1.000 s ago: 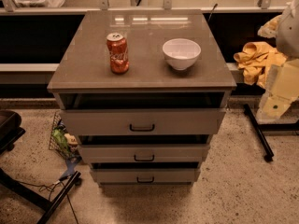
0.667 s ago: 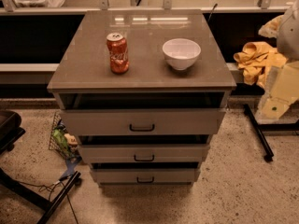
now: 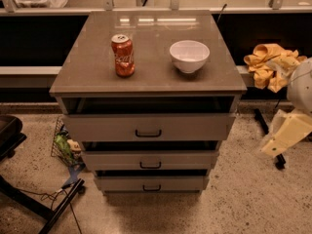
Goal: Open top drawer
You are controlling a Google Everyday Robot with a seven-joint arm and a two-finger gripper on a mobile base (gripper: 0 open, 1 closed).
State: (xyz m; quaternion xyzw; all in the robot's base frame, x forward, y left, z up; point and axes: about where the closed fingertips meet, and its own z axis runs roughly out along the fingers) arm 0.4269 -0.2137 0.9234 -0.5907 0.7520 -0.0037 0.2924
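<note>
The top drawer is the widest of three grey-brown drawers in the cabinet. Its small black bar handle sits at the centre of its front. The front stands slightly out from the cabinet, with a dark gap above it. My gripper shows as a cream-coloured part at the right edge of the view, below a white rounded arm section. It is well to the right of the drawer front and apart from the handle.
A red soda can and a white bowl stand on the cabinet top. The two narrower drawers sit below. A yellow cloth hangs at right. A black stand base and a basket lie at left.
The arm and gripper at the right edge have moved lower in the view. The drawers, can and bowl have not moved.
</note>
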